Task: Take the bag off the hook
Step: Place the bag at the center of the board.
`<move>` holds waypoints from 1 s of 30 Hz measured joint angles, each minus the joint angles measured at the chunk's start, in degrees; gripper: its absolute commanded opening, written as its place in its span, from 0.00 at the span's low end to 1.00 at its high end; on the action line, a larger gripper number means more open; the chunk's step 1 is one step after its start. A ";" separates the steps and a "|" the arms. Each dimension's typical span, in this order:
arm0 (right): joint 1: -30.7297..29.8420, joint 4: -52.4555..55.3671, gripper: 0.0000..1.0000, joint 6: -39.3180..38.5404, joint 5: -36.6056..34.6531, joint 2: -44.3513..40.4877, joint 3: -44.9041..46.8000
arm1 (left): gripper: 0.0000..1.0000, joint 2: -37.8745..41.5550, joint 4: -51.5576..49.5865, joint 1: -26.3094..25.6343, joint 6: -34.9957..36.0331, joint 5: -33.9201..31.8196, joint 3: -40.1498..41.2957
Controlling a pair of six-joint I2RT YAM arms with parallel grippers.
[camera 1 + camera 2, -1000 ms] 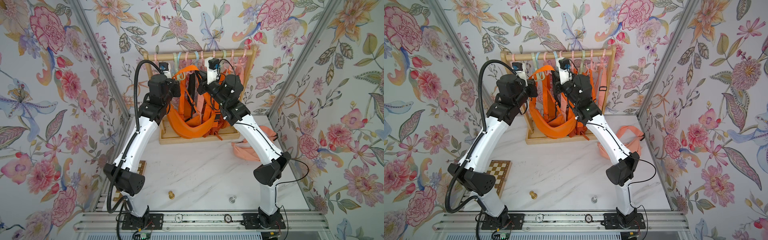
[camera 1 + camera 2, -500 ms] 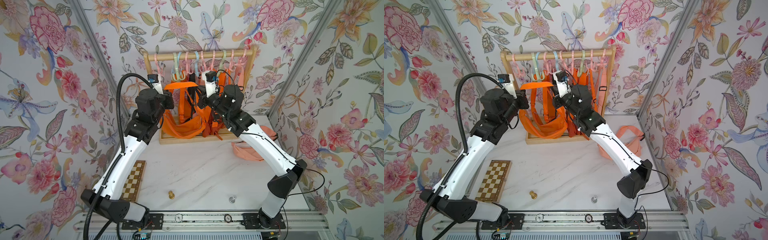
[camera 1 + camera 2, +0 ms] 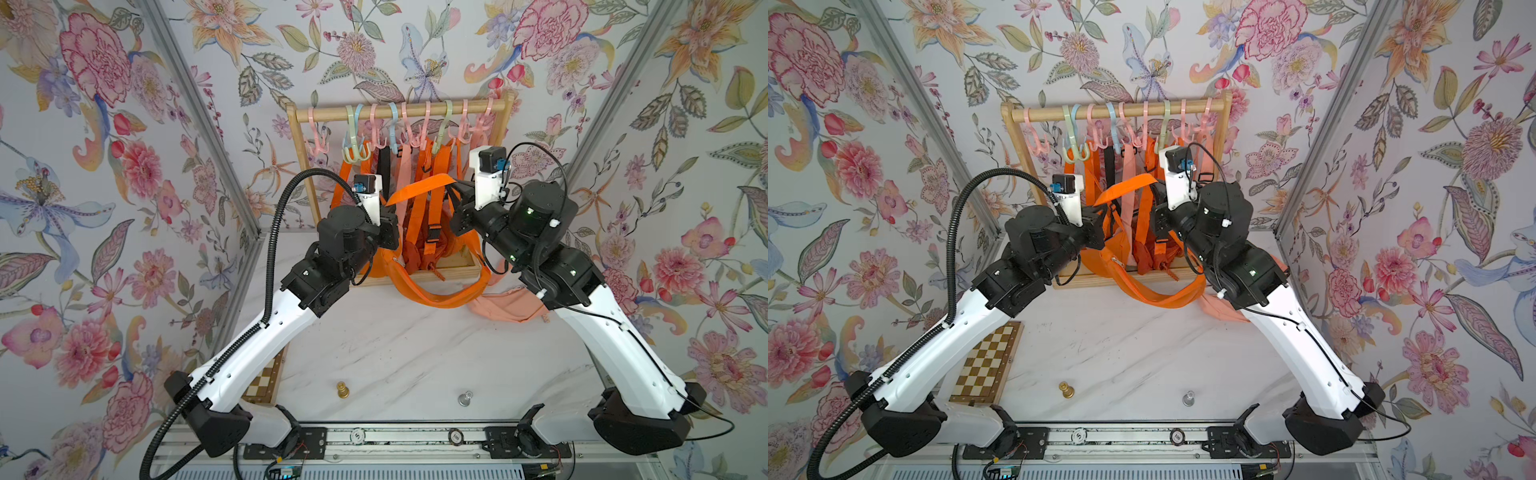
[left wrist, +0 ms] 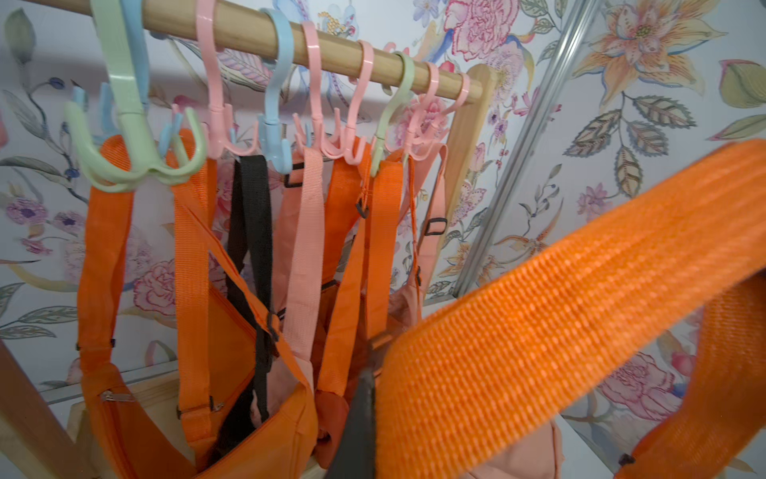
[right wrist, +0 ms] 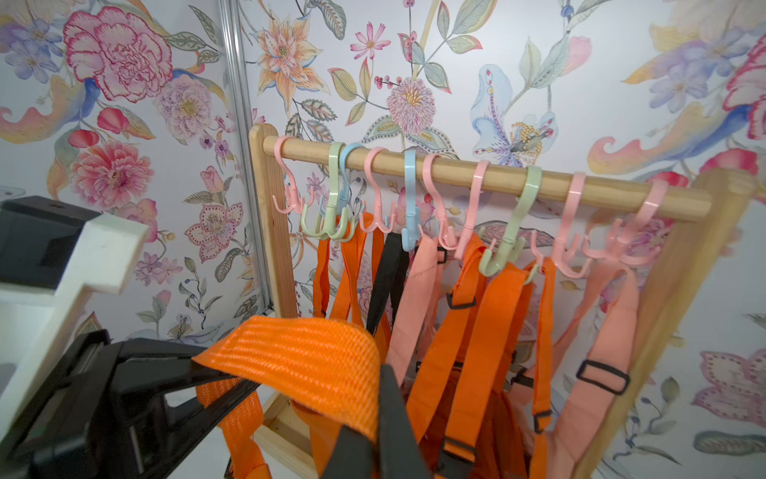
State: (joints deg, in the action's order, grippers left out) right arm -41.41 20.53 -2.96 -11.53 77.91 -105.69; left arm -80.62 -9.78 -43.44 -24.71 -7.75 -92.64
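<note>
Flowery walls stood behind the rack (image 3: 407, 111). Left gripper (image 3: 390, 207) and right gripper (image 3: 453, 190) pinched the strap (image 3: 419, 188) of the orange bag (image 3: 436, 293), which sagged before the rack and looked unhooked. Soft, light, floppy: its strap looked best to hold.

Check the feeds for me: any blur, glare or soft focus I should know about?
Left wrist view: the orange strap fills the near field, edges smeared; the hooks behind look slightly soft. Right wrist view: strap weave crisp, but the wooden rack post at the frame edge is blurred. Both top views: sharp, evenly lit, no glare on the marble tabletop.
</note>
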 measured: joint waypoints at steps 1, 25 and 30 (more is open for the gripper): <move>0.02 1.27 0.00 0.00 -1.62 -1.62 1.07 | 0.00 -0.26 0.50 -1.20 -0.22 0.00 0.00; 31.50 26.97 0.00 8.20 -2.10 -19.85 12.31 | 0.00 -24.70 6.01 -20.26 -5.18 12.35 -9.81; 36.50 29.44 0.00 8.13 -2.10 -19.21 9.14 | 0.00 -31.32 5.51 -20.28 -5.38 16.24 -17.97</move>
State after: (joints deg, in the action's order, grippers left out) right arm -4.91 49.98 5.17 -13.63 58.70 -96.55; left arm -111.94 -4.27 -63.72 -30.09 8.49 -110.61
